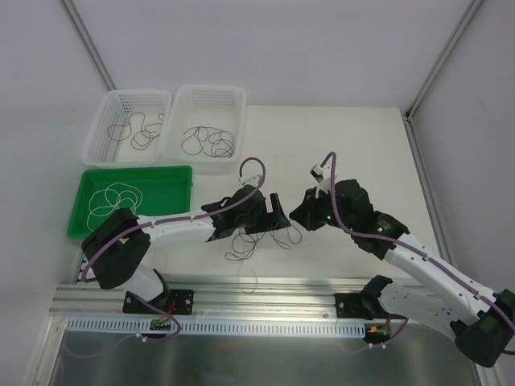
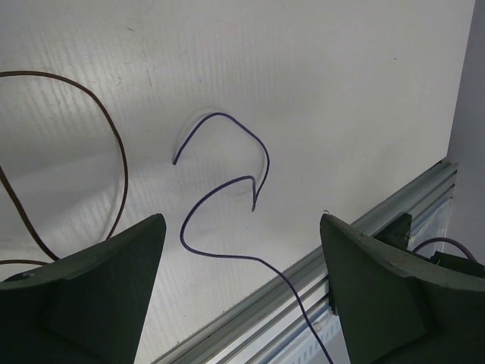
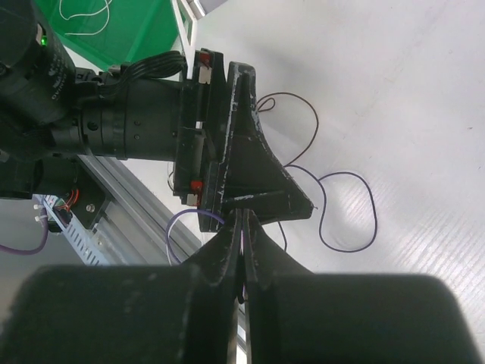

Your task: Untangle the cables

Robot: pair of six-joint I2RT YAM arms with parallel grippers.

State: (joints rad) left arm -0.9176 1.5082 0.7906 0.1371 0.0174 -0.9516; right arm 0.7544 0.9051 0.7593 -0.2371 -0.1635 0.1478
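The cables (image 1: 259,238) lie as a loose tangle of thin dark strands on the white table, just below both grippers. My left gripper (image 1: 276,214) hovers over them, open. In the left wrist view a purple cable (image 2: 227,254) curls on the table between its wide-apart fingers (image 2: 114,280) and runs out over the metal rail. A brown cable (image 2: 121,163) arcs at the left. My right gripper (image 3: 242,215) is shut, tip close against the left gripper's finger (image 3: 254,171), with a thin purple strand (image 3: 186,221) pinched between its jaws. Beyond them lie a purple loop (image 3: 373,220) and a brown loop (image 3: 307,106).
Two white baskets (image 1: 137,93) (image 1: 211,88) at the back left each hold dark coiled cables. A green tray (image 1: 137,170) in front of them holds a white cable (image 1: 113,197). The aluminium rail (image 1: 265,299) borders the near table edge.
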